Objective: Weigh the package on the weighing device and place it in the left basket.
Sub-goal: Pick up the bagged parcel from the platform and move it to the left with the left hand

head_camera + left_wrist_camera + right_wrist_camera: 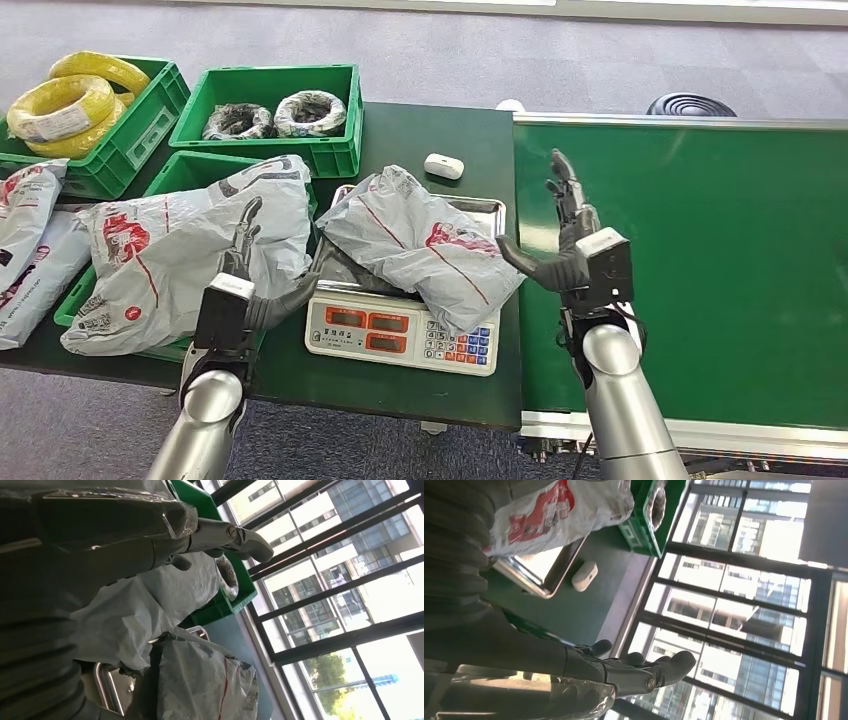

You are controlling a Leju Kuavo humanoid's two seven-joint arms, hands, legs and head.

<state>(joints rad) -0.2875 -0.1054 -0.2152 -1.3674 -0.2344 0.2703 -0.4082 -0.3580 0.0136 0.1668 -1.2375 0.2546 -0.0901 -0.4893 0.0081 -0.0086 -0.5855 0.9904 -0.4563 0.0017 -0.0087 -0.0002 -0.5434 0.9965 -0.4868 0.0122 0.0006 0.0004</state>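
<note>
- Far left of the head view, a green crate (150, 110) holds coils of yellow cable (65, 105); two grey mailer bags (25, 235) lie in front of it at the edge of the dark green desk (420, 130).
- Next along, a large grey courier bag with red print (170, 250) fills the left basket (185, 170), a green crate at the desk's front left; behind it a second green crate (270, 100) holds wrapped dark coils (310, 110).
- The robot's left hand (250, 270) is raised just beside that bag and close to the scale's left side, fingers spread and holding nothing; the left wrist view shows its fingers (240, 537) extended over the bags.
- At centre, the package (425, 245), a crumpled grey mailer with red print, rests on the steel tray (490, 208) of the weighing device (400, 335), overhanging its right front corner; the device's three red displays and keypad face the robot.
- A small white case (443, 166) lies on the desk just behind the tray.
- The right hand (565, 245) is lifted just right of the package, fingers apart and empty, not touching it; the right wrist view shows the fingertips (674, 662) extended.
- At right, a green conveyor belt (700, 270) adjoins the desk.
</note>
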